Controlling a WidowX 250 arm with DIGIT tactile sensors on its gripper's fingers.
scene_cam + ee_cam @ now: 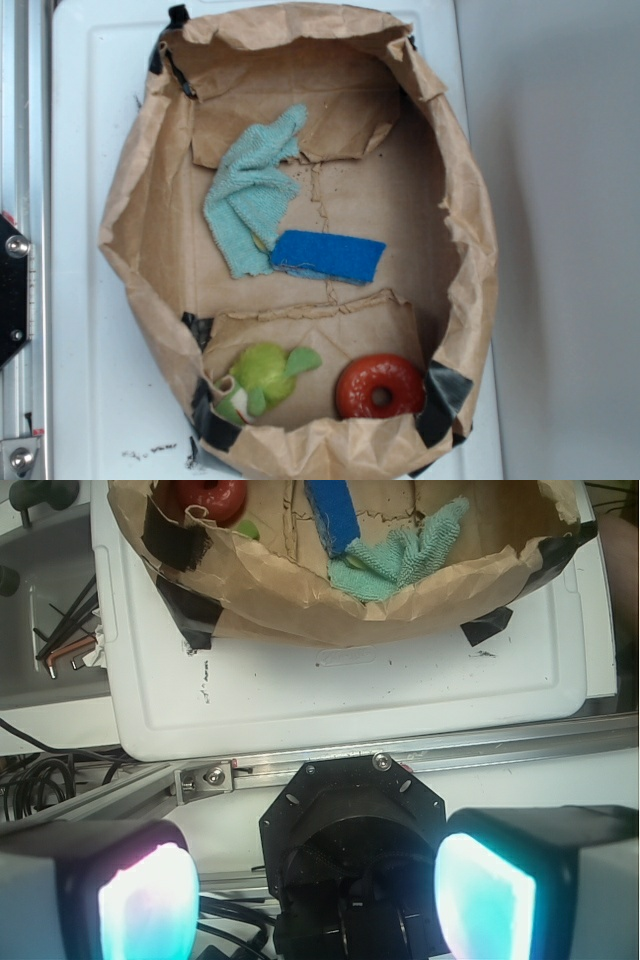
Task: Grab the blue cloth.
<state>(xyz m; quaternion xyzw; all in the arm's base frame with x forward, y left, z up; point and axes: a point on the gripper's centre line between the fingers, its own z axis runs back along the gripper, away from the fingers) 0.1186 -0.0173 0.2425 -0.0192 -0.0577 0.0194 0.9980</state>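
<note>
A flat dark blue rectangular cloth [328, 256] lies in the middle of a brown paper-lined bin [140, 250]. A crumpled light teal towel [250, 195] lies beside it to the upper left, its lower corner touching the blue one. In the wrist view the blue cloth [332, 512] and the teal towel [400, 552] show at the top, inside the bin. My gripper [315, 900] is open and empty, its two glowing pads [148, 905] wide apart, far back from the bin above the robot's black base. The gripper is out of the exterior view.
A green plush toy [262, 375] and a red ring-shaped toy [380, 387] lie at the bin's near end. The bin stands on a white tray [350, 695]. A metal rail [480, 745] and a black round mount [350, 820] lie between the gripper and the tray.
</note>
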